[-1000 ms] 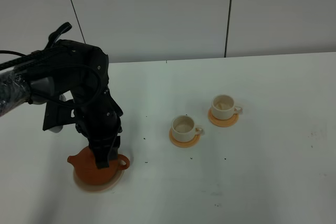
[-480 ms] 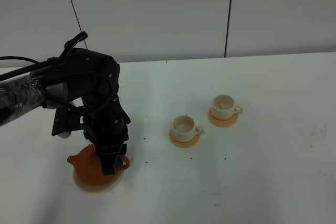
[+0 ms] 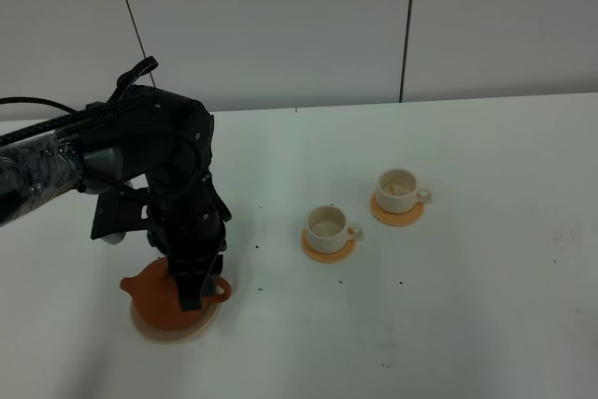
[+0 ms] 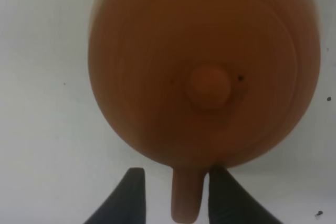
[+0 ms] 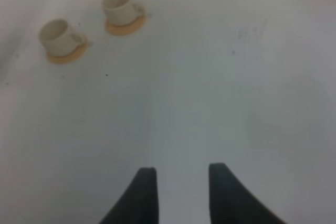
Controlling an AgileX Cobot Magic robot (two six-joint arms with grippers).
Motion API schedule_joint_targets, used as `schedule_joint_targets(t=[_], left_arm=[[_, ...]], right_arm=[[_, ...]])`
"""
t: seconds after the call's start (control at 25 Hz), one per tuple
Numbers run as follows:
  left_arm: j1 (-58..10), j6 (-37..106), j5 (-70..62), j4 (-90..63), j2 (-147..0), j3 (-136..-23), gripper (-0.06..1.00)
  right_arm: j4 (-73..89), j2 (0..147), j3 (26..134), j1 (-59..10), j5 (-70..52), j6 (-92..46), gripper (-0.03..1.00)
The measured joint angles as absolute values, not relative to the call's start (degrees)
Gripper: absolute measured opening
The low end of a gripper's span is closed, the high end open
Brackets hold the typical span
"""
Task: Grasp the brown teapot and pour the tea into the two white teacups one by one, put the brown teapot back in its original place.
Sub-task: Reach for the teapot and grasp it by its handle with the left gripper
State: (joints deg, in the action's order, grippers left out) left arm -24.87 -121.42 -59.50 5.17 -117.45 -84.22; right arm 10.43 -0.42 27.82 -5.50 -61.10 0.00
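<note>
I see my left fingers [image 4: 128, 198] parted astride the handle [image 4: 186, 200] of the brown teapot [image 4: 157, 77], not yet clamped. My right fingers [image 5: 142, 192] hang apart above bare counter [image 5: 236, 77].

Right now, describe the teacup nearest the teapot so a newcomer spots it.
On the white table, find the brown teapot under the black arm at left. Right of it, on orange coasters, this teacup is the white cup nearer the teapot; its neighbour is farther back.

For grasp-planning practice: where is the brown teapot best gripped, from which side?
Probably the loop handle of the teapot, from above on the side opposite the spout: it juts clear of the round body, and the left gripper fits astride it.
</note>
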Motion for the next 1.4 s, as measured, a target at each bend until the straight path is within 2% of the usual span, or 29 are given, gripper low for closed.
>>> schedule_joint_targets(t=[0.56, 0.96, 1.4], left_arm=[[-25.12, -121.42, -59.11, 4.99, -118.09, -84.38, 0.35], [-25.14, -121.42, -58.73, 5.22, -118.09, -84.38, 0.24], [-25.14, -121.19, -58.73, 5.22, -118.09, -84.38, 0.23]], right_arm=[[10.43, -0.42, 27.82, -5.5, -61.1, 0.0, 0.24], [10.43, -0.42, 27.82, -5.5, -61.1, 0.0, 0.24], [10.43, -0.42, 27.82, -5.5, -61.1, 0.0, 0.24]])
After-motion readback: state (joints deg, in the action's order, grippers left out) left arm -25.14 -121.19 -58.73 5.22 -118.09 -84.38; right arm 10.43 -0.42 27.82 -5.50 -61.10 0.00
